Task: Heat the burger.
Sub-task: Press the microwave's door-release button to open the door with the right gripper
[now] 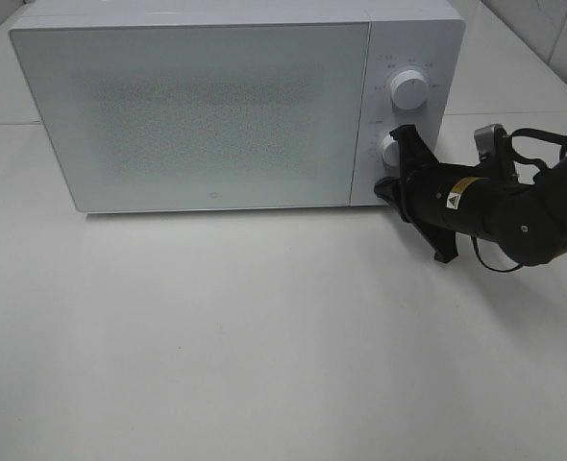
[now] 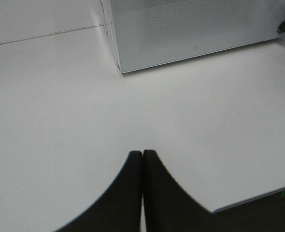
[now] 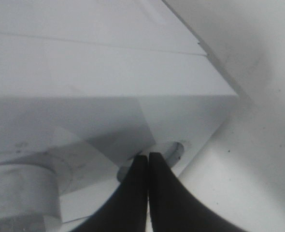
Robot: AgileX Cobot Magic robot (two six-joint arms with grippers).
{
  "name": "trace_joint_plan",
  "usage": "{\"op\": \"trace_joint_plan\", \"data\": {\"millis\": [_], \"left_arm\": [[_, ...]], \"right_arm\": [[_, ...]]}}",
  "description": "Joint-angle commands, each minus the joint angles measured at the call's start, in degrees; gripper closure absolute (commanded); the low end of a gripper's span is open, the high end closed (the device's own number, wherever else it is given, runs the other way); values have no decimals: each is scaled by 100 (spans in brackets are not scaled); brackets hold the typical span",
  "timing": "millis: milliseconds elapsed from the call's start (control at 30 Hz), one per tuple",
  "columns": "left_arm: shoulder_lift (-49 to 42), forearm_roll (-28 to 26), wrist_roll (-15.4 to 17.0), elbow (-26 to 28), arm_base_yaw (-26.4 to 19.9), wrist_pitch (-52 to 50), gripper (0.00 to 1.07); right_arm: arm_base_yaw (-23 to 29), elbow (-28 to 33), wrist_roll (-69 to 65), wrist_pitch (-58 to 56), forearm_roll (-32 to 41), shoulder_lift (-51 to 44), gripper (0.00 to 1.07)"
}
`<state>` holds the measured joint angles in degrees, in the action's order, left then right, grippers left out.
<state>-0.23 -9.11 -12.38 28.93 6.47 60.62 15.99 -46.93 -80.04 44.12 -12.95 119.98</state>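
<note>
Right gripper [image 1: 386, 187] [image 3: 148, 157] is clenched, its two black fingers pressed flat together with nothing between them. Its tips sit against the bottom of the control panel at the right end of the white microwave [image 1: 197, 106] [image 3: 108, 72], at a small round button [image 3: 175, 150]. The lower knob [image 1: 389, 149] [image 3: 17, 191] is just above the tips and partly hidden by the gripper, and the upper knob [image 1: 409, 88] stands clear above that. The arm reaches in from the right, roughly level with the table [image 1: 264, 336].

The left gripper [image 2: 142, 153] is also clenched and holds nothing. It hangs over bare white table [image 2: 60, 96], well to the near side of the microwave's [image 2: 191, 29] near left corner.

The microwave door is closed and its frosted panel is opaque. The burger shows in no view, so where it lies, which way it points and how its long axis runs cannot be told.
</note>
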Motion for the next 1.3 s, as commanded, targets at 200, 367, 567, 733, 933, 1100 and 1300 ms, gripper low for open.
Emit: {"op": "trace_joint_plan", "data": {"millis": [200, 367, 567, 733, 933, 1100, 1300], "left_arm": [[-120, 6, 34, 0, -6, -74, 106], [-120, 6, 34, 0, -6, -74, 106], [-120, 6, 34, 0, -6, -74, 106], [-120, 6, 34, 0, -6, -74, 106], [-120, 6, 34, 0, -6, -74, 106], [-120, 6, 34, 0, -6, -74, 106], [-120, 6, 34, 0, -6, -74, 106]], "right_arm": [[-52, -401, 149, 659, 424, -46, 107], [-52, -413, 149, 728, 539, -46, 107], [-52, -441, 29, 1163, 556, -46, 107], [-52, -579, 52, 1106, 544, -46, 107], [-52, -579, 69, 985, 556, -46, 107], [-52, -579, 69, 945, 527, -46, 107], [-52, -579, 69, 647, 441, -46, 107]]}}
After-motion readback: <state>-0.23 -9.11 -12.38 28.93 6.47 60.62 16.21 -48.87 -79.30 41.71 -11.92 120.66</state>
